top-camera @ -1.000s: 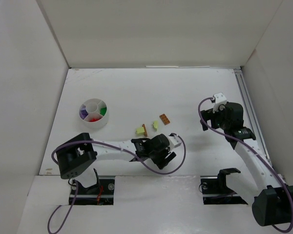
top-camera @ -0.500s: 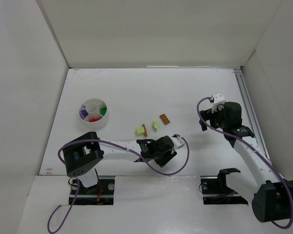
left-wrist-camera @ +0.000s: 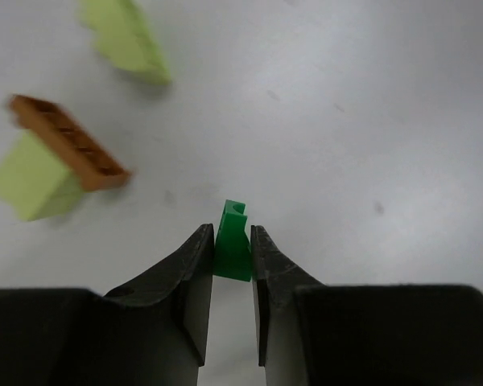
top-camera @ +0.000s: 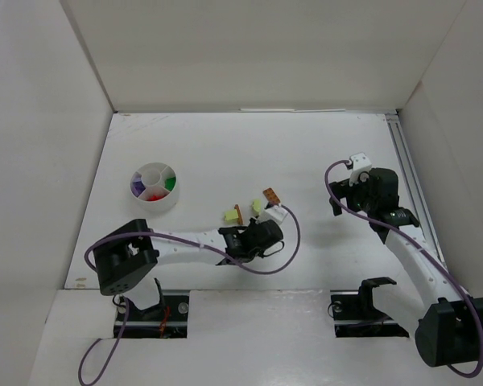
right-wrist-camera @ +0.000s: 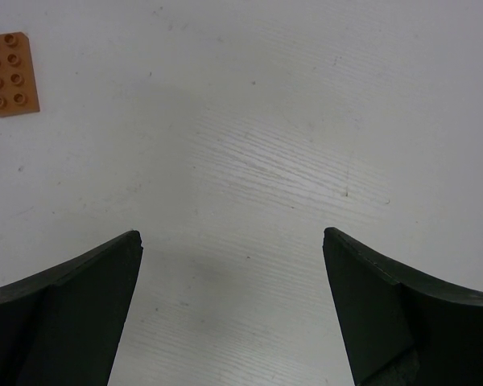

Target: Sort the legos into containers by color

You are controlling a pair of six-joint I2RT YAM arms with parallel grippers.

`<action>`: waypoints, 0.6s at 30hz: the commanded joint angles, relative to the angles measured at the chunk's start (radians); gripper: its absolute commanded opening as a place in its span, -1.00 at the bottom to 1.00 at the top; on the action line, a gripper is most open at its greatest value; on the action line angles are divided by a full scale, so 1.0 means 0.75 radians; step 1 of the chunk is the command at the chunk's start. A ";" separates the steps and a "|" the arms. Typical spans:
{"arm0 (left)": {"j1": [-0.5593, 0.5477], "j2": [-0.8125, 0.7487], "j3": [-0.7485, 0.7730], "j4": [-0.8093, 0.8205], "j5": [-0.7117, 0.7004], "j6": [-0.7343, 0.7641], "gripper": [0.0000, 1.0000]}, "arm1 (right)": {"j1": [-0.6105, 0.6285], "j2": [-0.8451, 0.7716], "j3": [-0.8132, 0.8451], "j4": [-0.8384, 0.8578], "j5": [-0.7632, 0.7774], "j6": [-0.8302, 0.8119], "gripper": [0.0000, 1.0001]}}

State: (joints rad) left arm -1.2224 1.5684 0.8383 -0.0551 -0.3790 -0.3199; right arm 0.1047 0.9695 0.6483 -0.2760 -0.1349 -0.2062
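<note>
My left gripper (left-wrist-camera: 230,232) is shut on a small green lego (left-wrist-camera: 233,241), held just above the table. In the top view the left gripper (top-camera: 238,238) sits just below the loose legos. These are a pale green lego (top-camera: 229,215) with an orange-brown one (top-camera: 239,213) leaning on it, a second pale green lego (top-camera: 257,206), and a flat orange-brown lego (top-camera: 271,195). The round white cup (top-camera: 163,203) at the left holds purple, red and green pieces in sections. My right gripper (top-camera: 336,206) is open and empty (right-wrist-camera: 232,241).
White walls enclose the table on the left, back and right. A metal rail (top-camera: 409,173) runs along the right edge. The flat orange-brown lego (right-wrist-camera: 10,74) lies to the upper left in the right wrist view.
My left gripper has moved up and forward, closer to the loose legos, and its wrist has turned. The right arm has barely shifted.
</note>
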 commanded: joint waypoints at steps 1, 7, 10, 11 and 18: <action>0.132 -0.109 0.052 -0.067 -0.451 -0.220 -1.00 | -0.007 -0.018 0.062 0.102 0.016 -0.003 0.96; 0.482 -0.287 0.101 0.053 -0.428 -0.255 -1.00 | -0.007 0.022 0.076 0.161 0.004 0.029 0.96; 0.660 -0.359 0.117 0.073 -0.366 -0.201 -1.00 | -0.007 0.061 0.121 0.174 -0.012 0.029 0.96; 0.707 -0.395 0.118 0.059 -0.346 -0.201 -1.00 | -0.007 0.073 0.134 0.174 -0.012 0.029 0.96; 1.086 -0.443 0.144 0.033 -0.221 -0.265 -0.93 | -0.007 0.188 0.193 0.174 -0.027 0.029 0.96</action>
State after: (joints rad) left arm -0.4625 1.2491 0.9104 -0.0280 -0.5907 -0.4938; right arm 0.1047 1.0863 0.7403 -0.2001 -0.1349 -0.1940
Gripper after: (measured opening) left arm 0.182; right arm 0.981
